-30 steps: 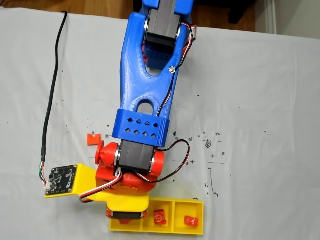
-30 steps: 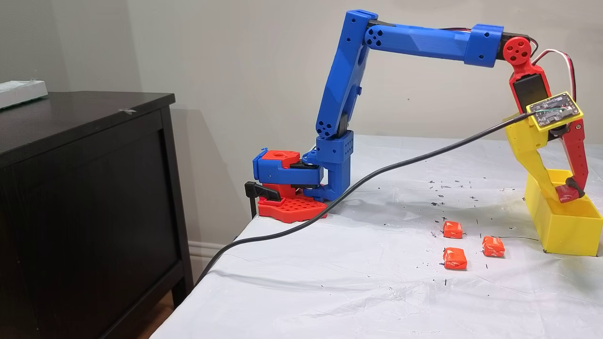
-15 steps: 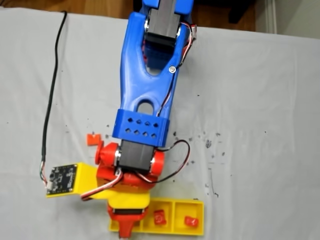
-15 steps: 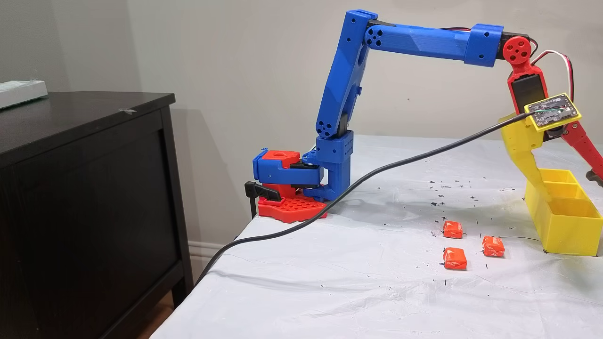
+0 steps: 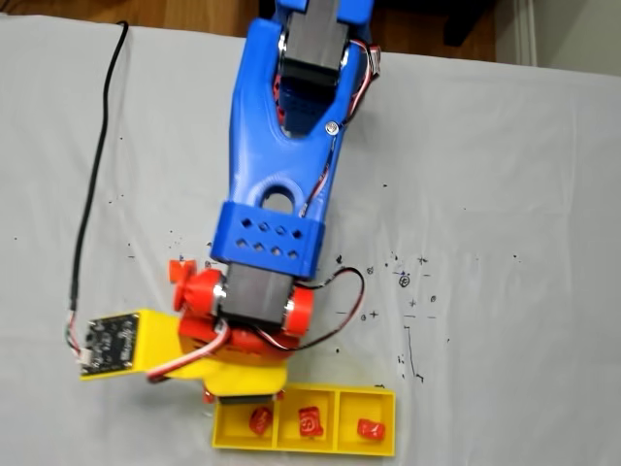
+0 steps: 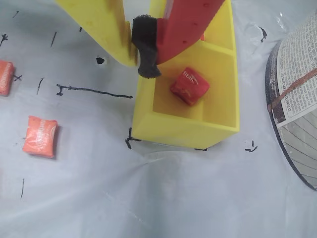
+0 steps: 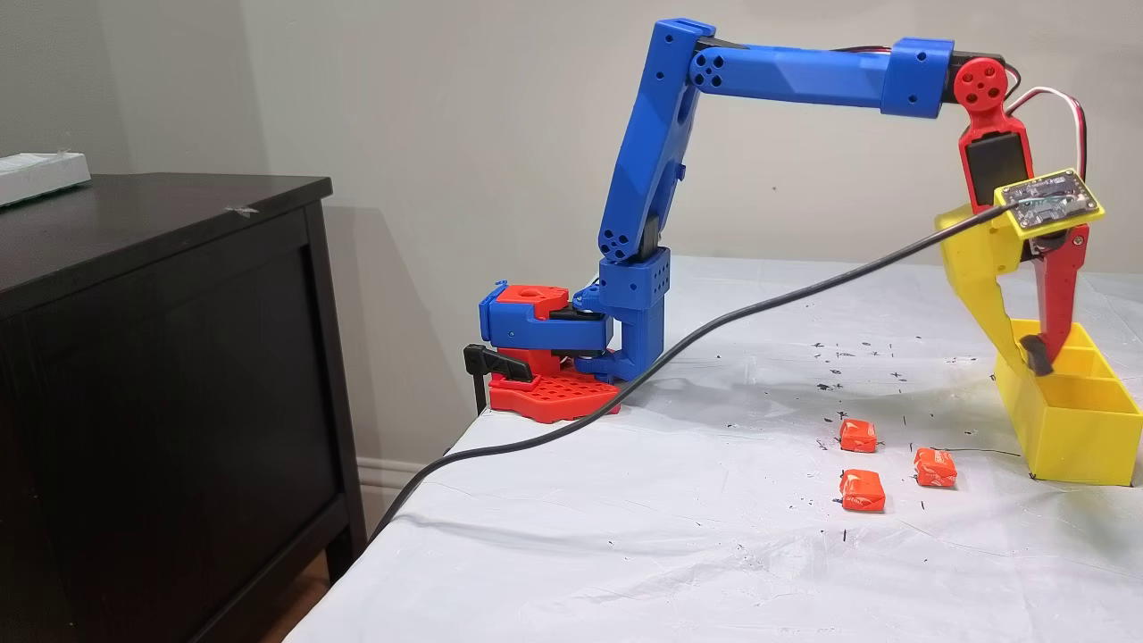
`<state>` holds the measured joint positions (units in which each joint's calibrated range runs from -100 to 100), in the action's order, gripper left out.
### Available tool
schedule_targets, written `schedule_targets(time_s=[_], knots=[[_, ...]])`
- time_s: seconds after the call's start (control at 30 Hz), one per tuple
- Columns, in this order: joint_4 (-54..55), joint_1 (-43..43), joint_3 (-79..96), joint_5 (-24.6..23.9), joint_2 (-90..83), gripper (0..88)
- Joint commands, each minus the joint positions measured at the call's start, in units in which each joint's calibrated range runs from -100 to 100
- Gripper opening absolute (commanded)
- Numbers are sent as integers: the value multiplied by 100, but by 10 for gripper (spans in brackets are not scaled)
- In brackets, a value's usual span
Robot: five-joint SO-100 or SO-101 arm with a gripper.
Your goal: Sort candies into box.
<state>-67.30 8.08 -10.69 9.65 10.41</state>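
Three red candies (image 5: 309, 421) sit one per compartment in the yellow tray (image 5: 388, 396). Three orange candies (image 7: 862, 490) lie left of it on the cloth, unsorted. The gripper (image 7: 1029, 353), fingers together and empty, hangs over the tray's near end.

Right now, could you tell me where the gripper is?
In a fixed view, the gripper hangs closed and empty over the near end of the yellow box.

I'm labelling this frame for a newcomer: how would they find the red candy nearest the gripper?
Find the yellow box at the table's near edge in a fixed view. The candy lies in its leftmost compartment, just below the gripper, unlike the two in the other compartments.
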Motion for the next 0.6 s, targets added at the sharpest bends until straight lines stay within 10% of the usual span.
schedule_targets(time_s=[0.0, 0.57], knots=[[-183, -38, 245, 181, -930, 2], [-36, 243, 3195, 415, -2338, 2]])
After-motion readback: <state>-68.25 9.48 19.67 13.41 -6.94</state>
